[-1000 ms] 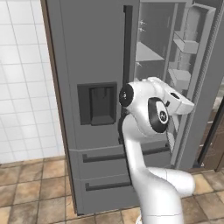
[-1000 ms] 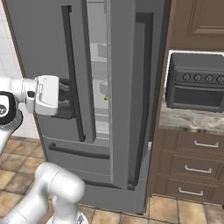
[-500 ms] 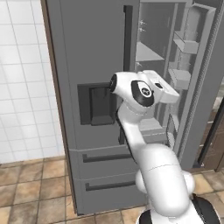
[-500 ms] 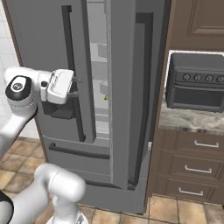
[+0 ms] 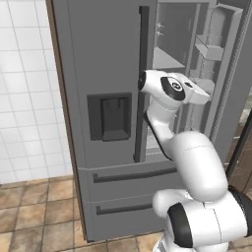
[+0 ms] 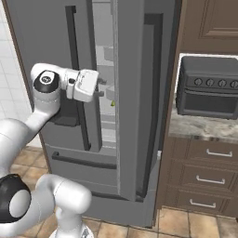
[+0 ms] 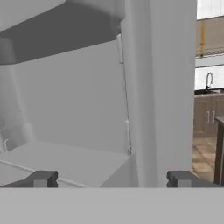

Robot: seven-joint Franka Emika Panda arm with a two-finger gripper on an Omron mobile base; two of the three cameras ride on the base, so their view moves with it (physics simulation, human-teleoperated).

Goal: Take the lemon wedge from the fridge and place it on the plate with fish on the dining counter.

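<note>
The fridge (image 5: 98,59) stands with its left door closed and its right door (image 6: 132,97) swung open. In the gap between the doors, a tiny yellow-green lemon wedge (image 6: 113,103) lies on an inner shelf. My gripper (image 6: 101,88) is at the mouth of that gap, a little left of the wedge and above it, apart from it. In the hand view my gripper (image 7: 111,178) is open with nothing between its fingertips (image 7: 41,178), facing a pale shelf (image 7: 65,162) and the door's edge. The plate with fish and the dining counter are out of view.
The open door's bins (image 5: 216,49) stand right of my hand. The left door's dark bar handle (image 6: 76,79) runs just behind my wrist. A black toaster oven (image 6: 209,86) sits on a stone-topped brown cabinet (image 6: 204,176) to the right. White tile wall (image 5: 24,98) lies left.
My arm has swung the hand from in front of the left door toward the opening between the doors. The jaws have stayed wide open.
</note>
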